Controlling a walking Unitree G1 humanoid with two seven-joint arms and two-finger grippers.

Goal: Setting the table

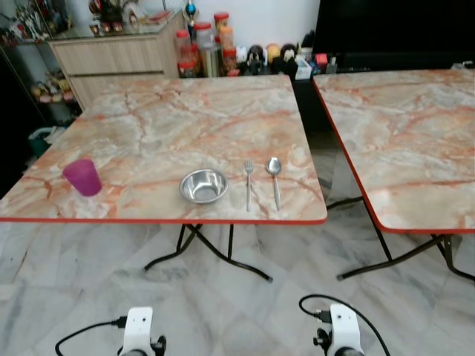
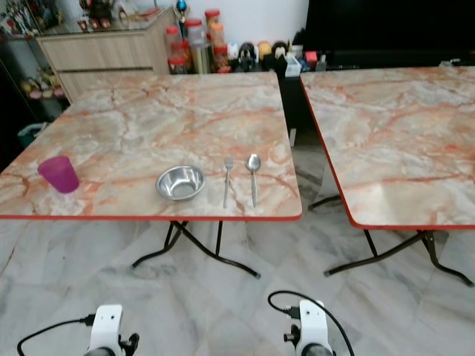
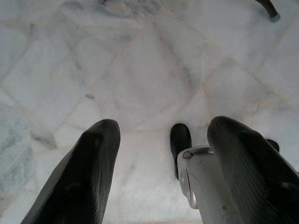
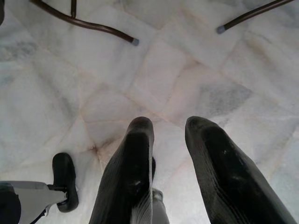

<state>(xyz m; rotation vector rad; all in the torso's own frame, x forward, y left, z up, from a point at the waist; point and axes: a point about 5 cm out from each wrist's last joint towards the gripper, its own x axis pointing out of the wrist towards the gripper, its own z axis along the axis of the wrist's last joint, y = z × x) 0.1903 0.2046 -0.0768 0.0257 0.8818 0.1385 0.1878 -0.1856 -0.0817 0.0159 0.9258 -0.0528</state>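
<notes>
On the marble table (image 1: pixel 171 111), near its front edge, a steel bowl (image 1: pixel 203 185) stands with a fork (image 1: pixel 249 184) and a spoon (image 1: pixel 275 180) lying side by side to its right. A purple cup (image 1: pixel 82 177) stands upright at the front left corner. Both arms hang low in front of the table, with the left wrist (image 1: pixel 138 328) and right wrist (image 1: pixel 344 326) at the bottom of the picture. My left gripper (image 3: pixel 163 123) is open over the tiled floor, holding nothing. My right gripper (image 4: pixel 169 122) is open too, fingers a little apart and empty.
A second marble table (image 1: pixel 408 133) stands to the right across a narrow gap. Black folding legs (image 1: pixel 215 256) spread under the first table. A wooden cabinet (image 1: pixel 111 55) and several jars (image 1: pixel 208 44) line the far wall. Marble floor tiles lie between me and the table.
</notes>
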